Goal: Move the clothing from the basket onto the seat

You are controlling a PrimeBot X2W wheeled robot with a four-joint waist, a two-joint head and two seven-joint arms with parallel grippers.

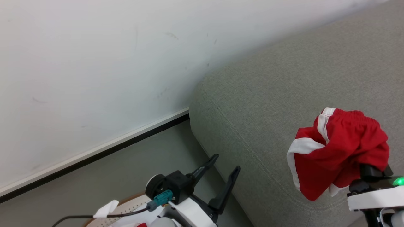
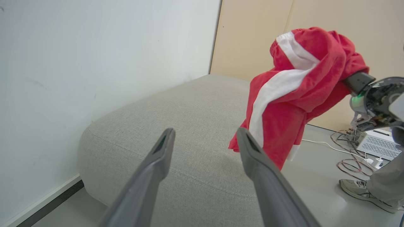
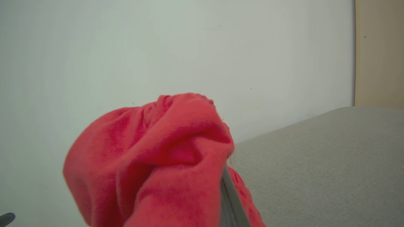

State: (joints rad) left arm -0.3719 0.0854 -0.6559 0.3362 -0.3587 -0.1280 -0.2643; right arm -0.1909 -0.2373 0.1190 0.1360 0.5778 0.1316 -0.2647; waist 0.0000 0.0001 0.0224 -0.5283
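Head view: the red clothing (image 1: 341, 151) hangs bunched from my right gripper (image 1: 369, 173), pinched tight, above the near right edge of the grey seat (image 1: 268, 110) and apparently clear of it. My left gripper (image 1: 226, 162) hovers spread wide beside the seat's near left edge. The bundle should travel farther over the cushion before I release it, or it may slide to the floor.
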